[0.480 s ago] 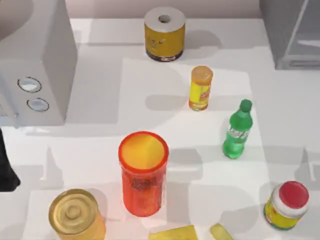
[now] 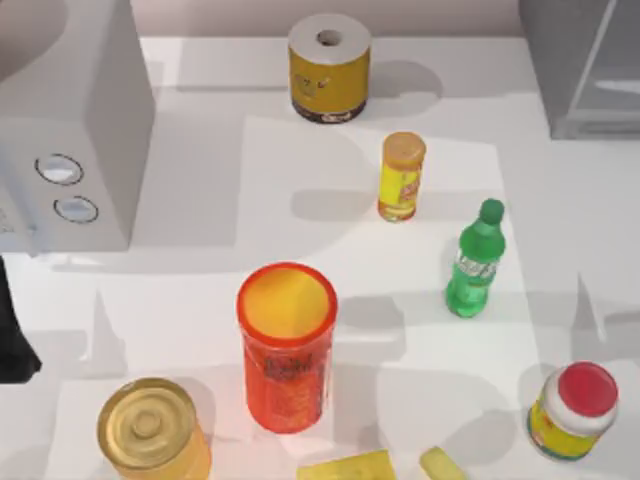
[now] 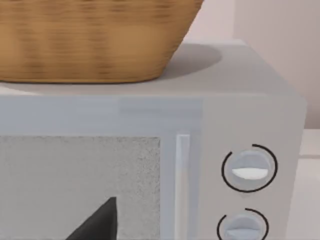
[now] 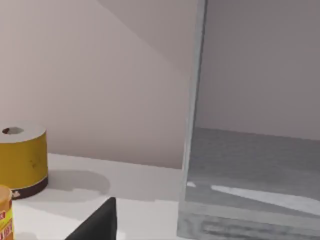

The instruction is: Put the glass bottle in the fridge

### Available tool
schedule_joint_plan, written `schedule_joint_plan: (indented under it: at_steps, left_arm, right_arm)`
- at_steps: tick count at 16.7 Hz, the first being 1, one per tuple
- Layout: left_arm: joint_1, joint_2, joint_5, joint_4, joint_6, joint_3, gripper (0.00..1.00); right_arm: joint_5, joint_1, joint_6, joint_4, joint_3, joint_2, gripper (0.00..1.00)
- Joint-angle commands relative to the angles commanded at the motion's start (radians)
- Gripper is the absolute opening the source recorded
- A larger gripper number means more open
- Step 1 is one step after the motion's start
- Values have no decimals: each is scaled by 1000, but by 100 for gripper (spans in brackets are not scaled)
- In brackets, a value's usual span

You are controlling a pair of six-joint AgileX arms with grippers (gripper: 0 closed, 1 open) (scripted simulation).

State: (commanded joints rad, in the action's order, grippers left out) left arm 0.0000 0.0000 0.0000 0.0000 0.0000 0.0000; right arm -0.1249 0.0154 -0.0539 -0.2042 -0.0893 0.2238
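We find the glass bottle [image 2: 475,262] upright, untouched, at five o'clock from the yellow cylinder [image 2: 402,176]; the fridge [image 2: 585,65] sits at two o'clock. We cannot tell either claw's state.

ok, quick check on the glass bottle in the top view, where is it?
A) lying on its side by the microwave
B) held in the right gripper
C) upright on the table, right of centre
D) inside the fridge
C: the glass bottle stands upright on the table, apart from the fridge at the far right corner, with no gripper on it.
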Motion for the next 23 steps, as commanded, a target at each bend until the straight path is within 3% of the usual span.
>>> schedule_joint_plan:
  at_steps: [7, 12, 17, 23]
  left_arm:
    - [0, 0, 0, 0, 0, 0, 100]
    - [0, 0, 0, 0, 0, 0, 100]
    - [0, 0, 0, 0, 0, 0, 100]
    - [0, 0, 0, 0, 0, 0, 100]
  right_arm:
    - [-233, 66, -82, -537, -125, 672, 100]
    - [-354, 141, -101, -790, -151, 1125, 100]
    - [-393, 195, -107, -904, -133, 1400, 100]
    - [-393, 202, -110, -921, -121, 1451, 100]
